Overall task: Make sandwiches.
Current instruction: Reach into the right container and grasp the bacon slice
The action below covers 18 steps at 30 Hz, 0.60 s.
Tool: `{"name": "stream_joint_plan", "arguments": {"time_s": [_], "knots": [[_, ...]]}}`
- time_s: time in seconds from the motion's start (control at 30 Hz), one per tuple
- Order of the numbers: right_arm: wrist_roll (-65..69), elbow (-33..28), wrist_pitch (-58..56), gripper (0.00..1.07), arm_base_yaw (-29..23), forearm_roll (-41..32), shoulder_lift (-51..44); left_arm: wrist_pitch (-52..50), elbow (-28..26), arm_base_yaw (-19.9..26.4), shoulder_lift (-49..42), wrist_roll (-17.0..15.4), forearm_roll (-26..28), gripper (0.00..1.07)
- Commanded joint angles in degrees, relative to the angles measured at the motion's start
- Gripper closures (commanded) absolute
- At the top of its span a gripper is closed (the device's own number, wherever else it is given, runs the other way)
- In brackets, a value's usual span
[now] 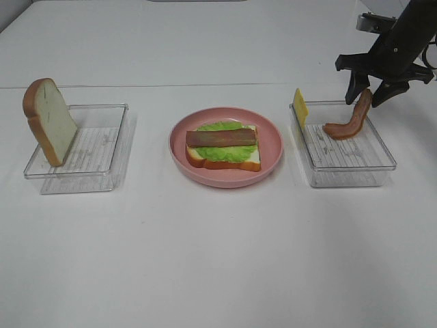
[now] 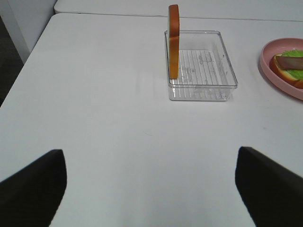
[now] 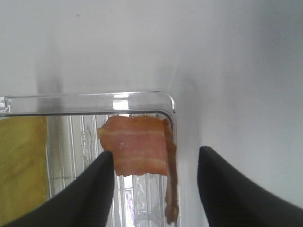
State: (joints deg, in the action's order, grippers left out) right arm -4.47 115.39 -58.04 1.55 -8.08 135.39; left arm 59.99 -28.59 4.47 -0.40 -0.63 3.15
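My right pincer (image 1: 364, 102), upper right of the frame, has its jaws apart around the bendy brown bacon strip (image 1: 345, 128) in the clear plastic tray (image 1: 345, 179). My left pincer (image 2: 150, 156) is spread wide.

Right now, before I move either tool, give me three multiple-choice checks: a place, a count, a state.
1. Where is the cheese square? A on the plate; B in the right tray; C in the left tray.
2. How many bacon strips lie on the lettuce? A one; B two; C none.
3. The left tool is: A open, empty; B shut on bread; C shut on cheese.
Key: B, it leans against that tray's wall; A, a single strip crosses the lettuce; A, its fingers stand wide apart, nothing between.
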Motion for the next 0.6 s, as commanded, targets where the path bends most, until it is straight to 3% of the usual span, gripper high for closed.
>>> {"name": "stream_joint_plan", "arguments": {"time_s": [0.03, 0.4, 0.43, 0.47, 0.5, 0.53, 0.57, 0.6], "knots": [[-0.8, 0.29, 0.0, 0.57, 0.11, 0.23, 0.06, -0.8, 0.0, 0.23, -0.92, 0.17, 0.34, 0.18], [-0.8, 0.29, -0.17, 0.6, 0.06, 0.4, 0.06, -0.8, 0.0, 0.23, -0.92, 0.17, 0.34, 0.18], [-0.74, 0.29, -0.17, 0.63, 0.06, 0.69, 0.06, -0.8, 0.0, 0.23, -0.92, 0.17, 0.34, 0.18], [-0.23, 0.29, -0.4, 0.75, 0.06, 1.03, 0.06, -0.8, 0.0, 0.23, -0.92, 0.17, 0.34, 0.18], [-0.23, 0.29, -0.4, 0.75, 0.06, 1.03, 0.06, -0.8, 0.0, 0.23, -0.92, 0.17, 0.34, 0.18], [0.52, 0.29, -0.52, 0.89, 0.06, 1.38, 0.06, -0.8, 0.0, 0.23, -0.92, 0.17, 0.34, 0.18], [0.52, 0.29, -0.52, 0.89, 0.06, 1.38, 0.06, -0.8, 0.0, 0.23, -0.92, 0.17, 0.34, 0.18], [0.74, 0.29, -0.52, 0.97, 0.06, 1.49, 0.06, -0.8, 0.0, 0.23, -0.92, 0.17, 0.34, 0.18]]}}
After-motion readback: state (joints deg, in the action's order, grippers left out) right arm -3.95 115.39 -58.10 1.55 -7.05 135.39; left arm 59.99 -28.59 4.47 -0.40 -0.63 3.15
